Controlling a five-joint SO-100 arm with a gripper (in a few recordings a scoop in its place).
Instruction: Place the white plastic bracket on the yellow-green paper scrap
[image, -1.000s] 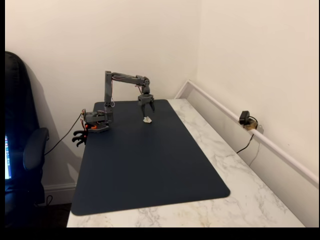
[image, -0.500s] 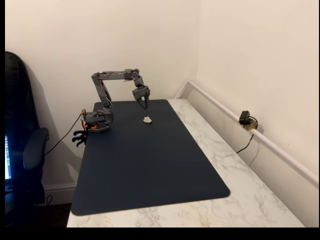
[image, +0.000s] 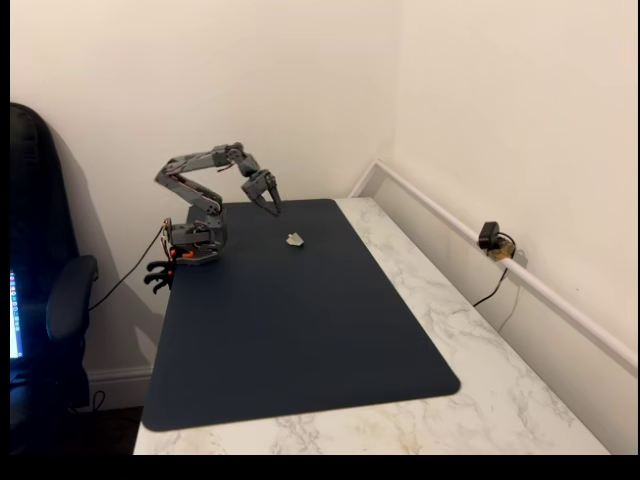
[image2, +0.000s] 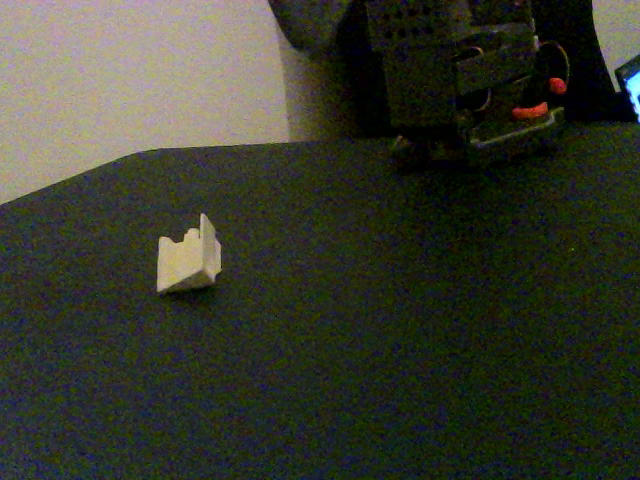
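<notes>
While fingers hang empty, slightly parted, white plastic bracket lies cream-tinted, blocky, notched on mat.

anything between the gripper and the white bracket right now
Nothing. In a fixed view, the gripper hangs above the back of the dark mat, and the stretch of mat between it and the white bracket is bare.

No readable text, labels, brands or numbers anywhere I look: nothing on my arm, on mat, on wall, or on white plastic bracket.
</notes>
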